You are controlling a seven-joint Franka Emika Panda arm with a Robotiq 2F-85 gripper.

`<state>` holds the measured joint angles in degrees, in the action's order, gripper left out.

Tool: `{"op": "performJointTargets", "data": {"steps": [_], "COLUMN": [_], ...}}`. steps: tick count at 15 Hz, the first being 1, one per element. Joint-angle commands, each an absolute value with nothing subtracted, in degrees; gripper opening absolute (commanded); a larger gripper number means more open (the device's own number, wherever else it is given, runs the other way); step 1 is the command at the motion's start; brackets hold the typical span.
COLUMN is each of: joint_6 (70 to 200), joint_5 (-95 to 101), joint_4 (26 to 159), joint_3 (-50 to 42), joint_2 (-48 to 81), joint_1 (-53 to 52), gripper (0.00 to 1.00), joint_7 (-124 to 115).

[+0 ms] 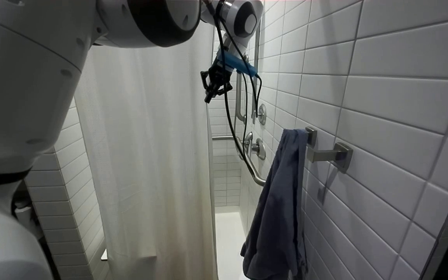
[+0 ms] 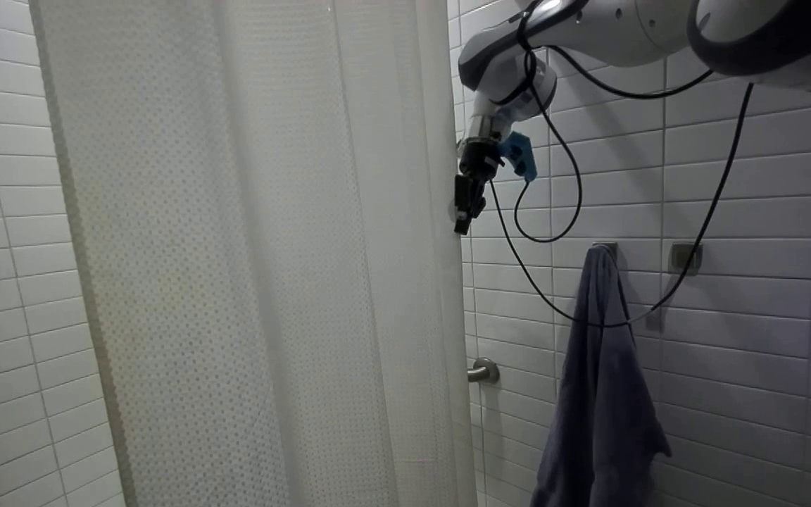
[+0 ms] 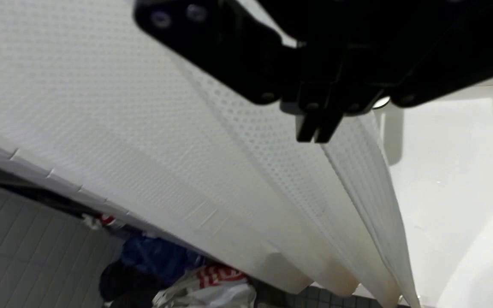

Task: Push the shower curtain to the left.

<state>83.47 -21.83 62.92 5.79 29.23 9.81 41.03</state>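
The white shower curtain (image 1: pixel 146 155) hangs in long vertical folds and spans much of both exterior views (image 2: pixel 293 253). Its right edge leaves a narrow opening beside the tiled wall. My gripper (image 1: pixel 207 98) points down at that edge, high up. In an exterior view the gripper (image 2: pixel 462 227) sits right against the edge. In the wrist view the fingertips (image 3: pixel 315 134) are together with a thin slit between them, in front of the curtain (image 3: pixel 212 171). A dark fold line runs down from just below the tips. I cannot tell whether they touch or pinch fabric.
A blue-grey towel (image 1: pixel 276 210) hangs from a hook on the tiled wall (image 1: pixel 395 109). Grab bars (image 1: pixel 255 175) and shower valves (image 1: pixel 261 149) are beyond it. Black cables (image 2: pixel 581 211) loop below the arm. A plastic bag (image 3: pixel 212 288) lies on the floor.
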Motion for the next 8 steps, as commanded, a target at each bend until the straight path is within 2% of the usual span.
{"op": "performJointTargets", "data": {"steps": [1,5,8], "joint_6": [73.7,67.7,70.5], "joint_5": [-19.4,-18.0,-20.4], "joint_4": [59.5,58.1,59.5], "joint_3": [7.0,8.3,9.0], "joint_2": [29.8,29.9,29.3], "joint_1": [9.4,7.8,5.9], "gripper": [0.0,0.0,0.0], "joint_7": [46.9,52.6,48.4]}}
